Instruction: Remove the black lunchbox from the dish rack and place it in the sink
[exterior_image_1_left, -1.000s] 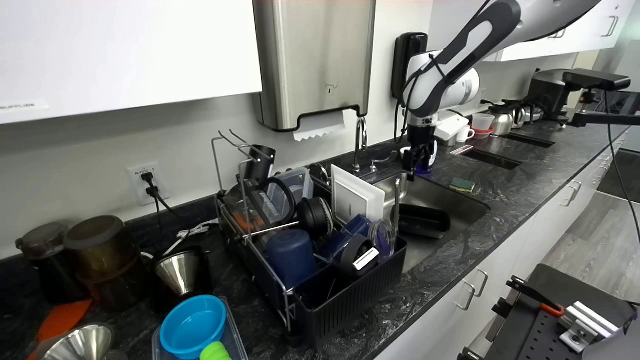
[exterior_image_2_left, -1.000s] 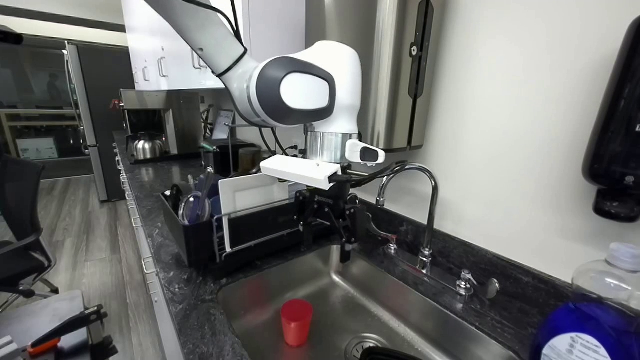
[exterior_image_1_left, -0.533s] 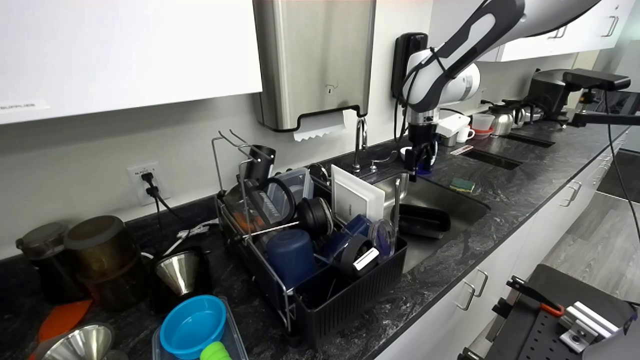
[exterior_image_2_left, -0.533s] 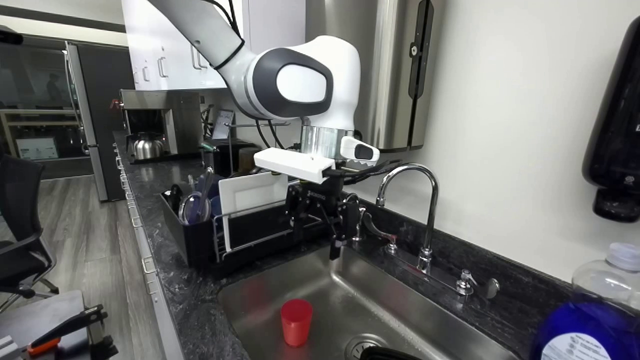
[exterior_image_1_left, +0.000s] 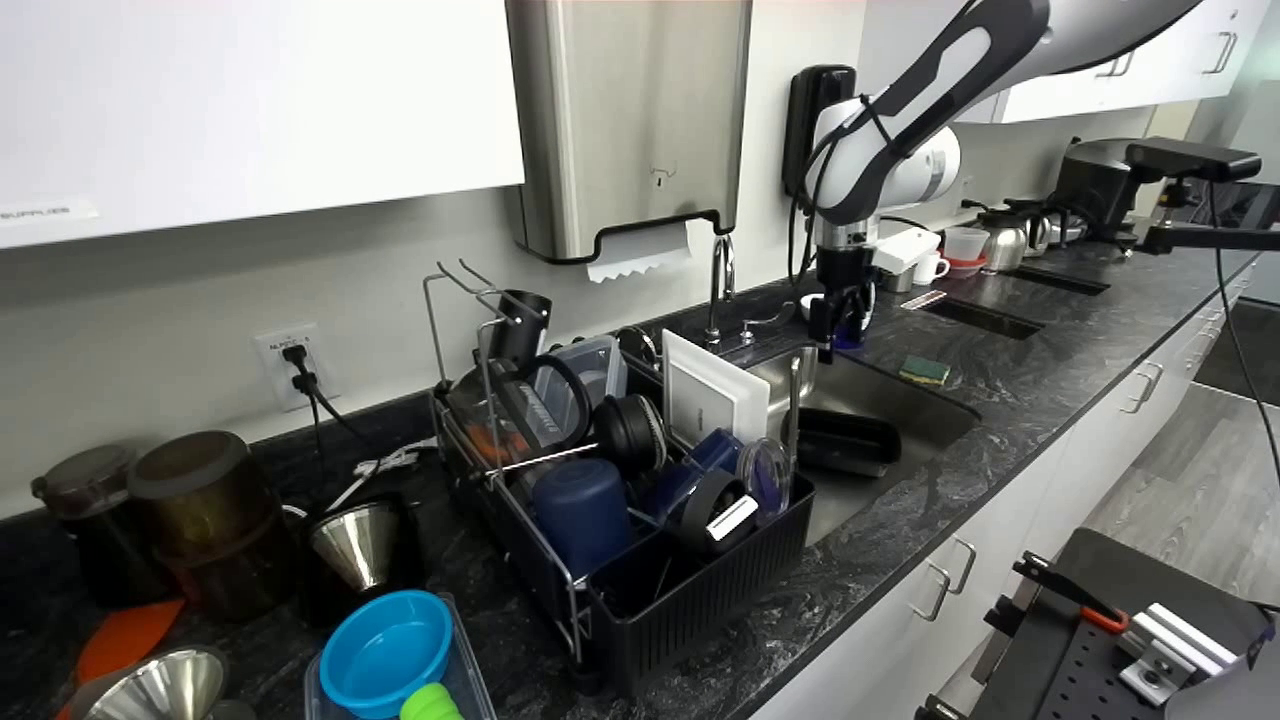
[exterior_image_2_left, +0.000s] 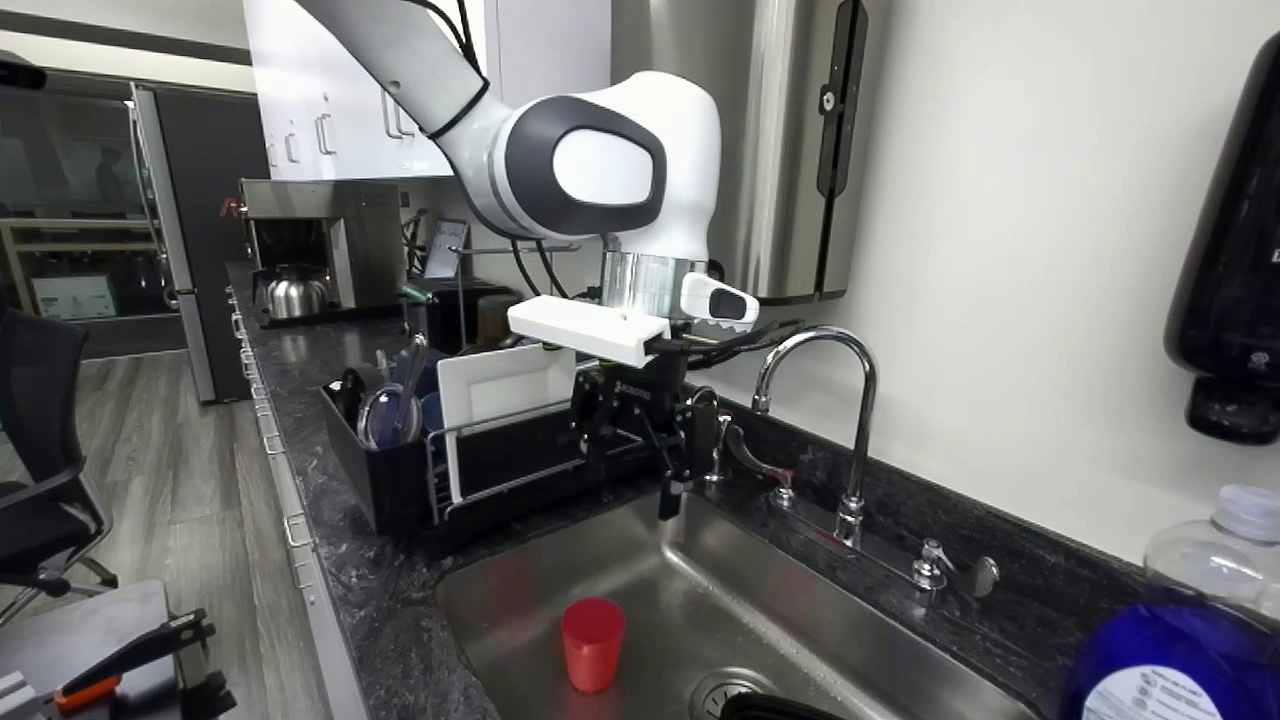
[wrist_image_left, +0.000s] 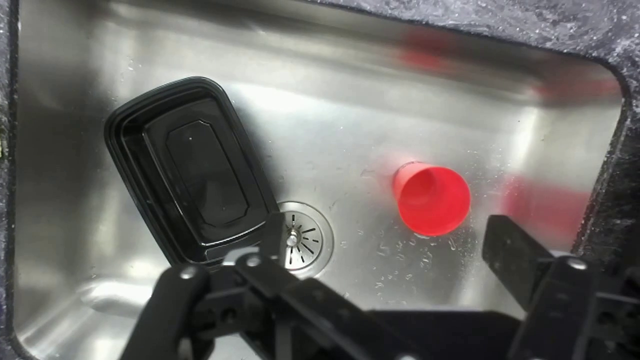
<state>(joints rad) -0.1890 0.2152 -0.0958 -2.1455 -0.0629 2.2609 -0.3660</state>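
Observation:
The black lunchbox (wrist_image_left: 205, 170) lies open side up on the floor of the grey metal sink (wrist_image_left: 325, 125), beside the drain. It also shows in an exterior view (exterior_image_1_left: 848, 445); only its edge (exterior_image_2_left: 775, 708) shows in an exterior view. The black wire dish rack (exterior_image_1_left: 705, 590) stands beside the sink and holds dishes; it also shows in an exterior view (exterior_image_2_left: 372, 480). My gripper (wrist_image_left: 387, 237) is open and empty above the sink, fingers pointing down. In the wrist view its left finger overlaps the lunchbox's lower corner, apart from it in height. The gripper shows in both exterior views (exterior_image_1_left: 825, 345) (exterior_image_2_left: 632, 485).
A red cup (wrist_image_left: 432, 200) stands in the sink to the right of the drain (wrist_image_left: 302, 240). The faucet (exterior_image_2_left: 868, 430) rises behind the sink near the gripper. A white plate (exterior_image_2_left: 500, 395) stands upright in the rack. A blue soap bottle (exterior_image_2_left: 1190, 620) and a sponge (exterior_image_1_left: 925, 370) sit on the counter.
My gripper shifted slightly left and up in an exterior view between one second and half a second ago, then stayed still. The lunchbox, the rack and the cup have not moved.

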